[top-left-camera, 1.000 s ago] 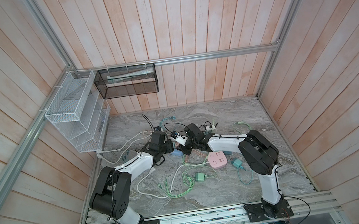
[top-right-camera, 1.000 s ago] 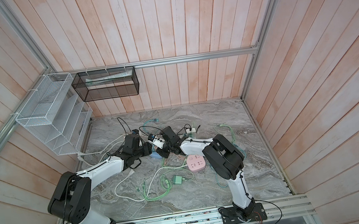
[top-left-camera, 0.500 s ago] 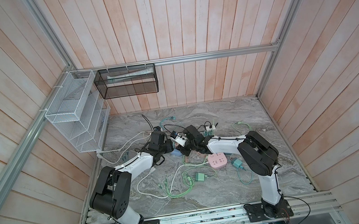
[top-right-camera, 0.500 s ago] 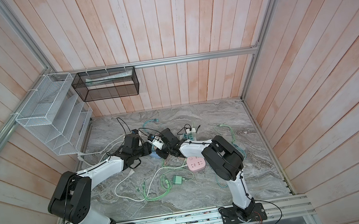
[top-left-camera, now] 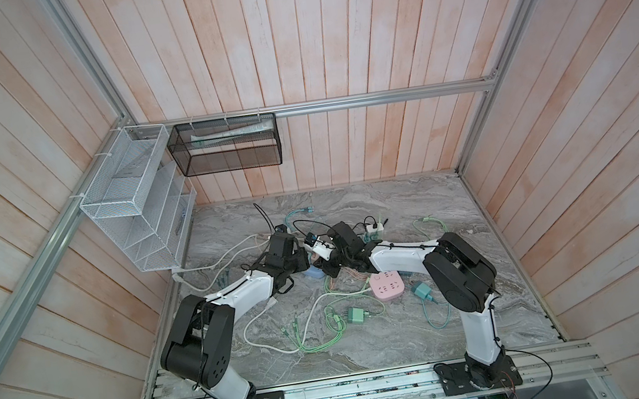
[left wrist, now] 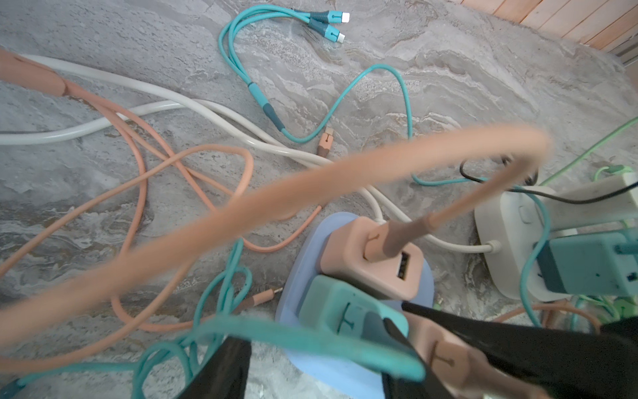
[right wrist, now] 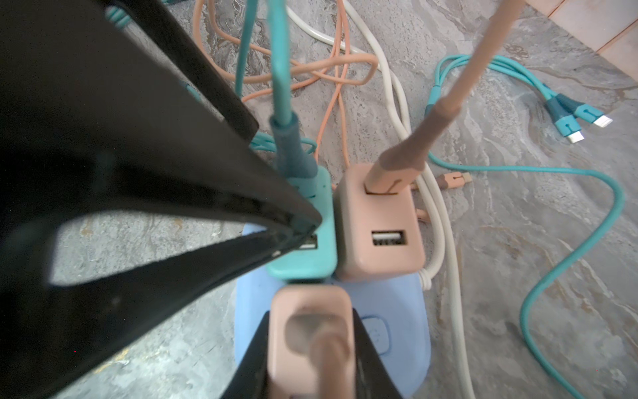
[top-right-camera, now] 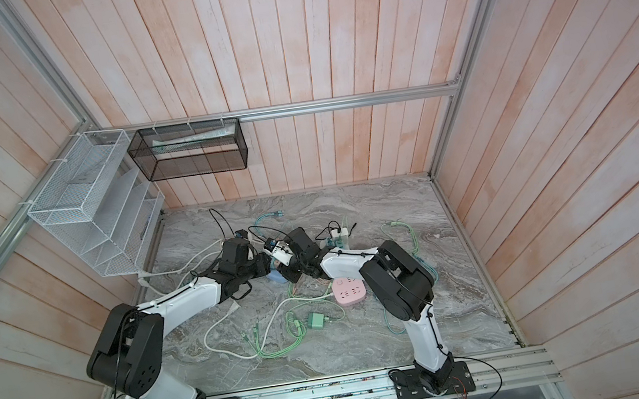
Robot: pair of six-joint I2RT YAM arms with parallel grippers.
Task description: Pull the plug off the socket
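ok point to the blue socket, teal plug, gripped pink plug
blue socket (right wrist: 397,298), right wrist view, bare top
teal plug (right wrist: 310,260), right wrist view, lower face
gripped pink plug (right wrist: 310,297), right wrist view, upper rim

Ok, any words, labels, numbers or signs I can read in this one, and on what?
No words or numbers can be read.
"T"-like raised sign: on the teal USB plug and the peach USB plug.
Print on the tube in the black basket: too small to read.
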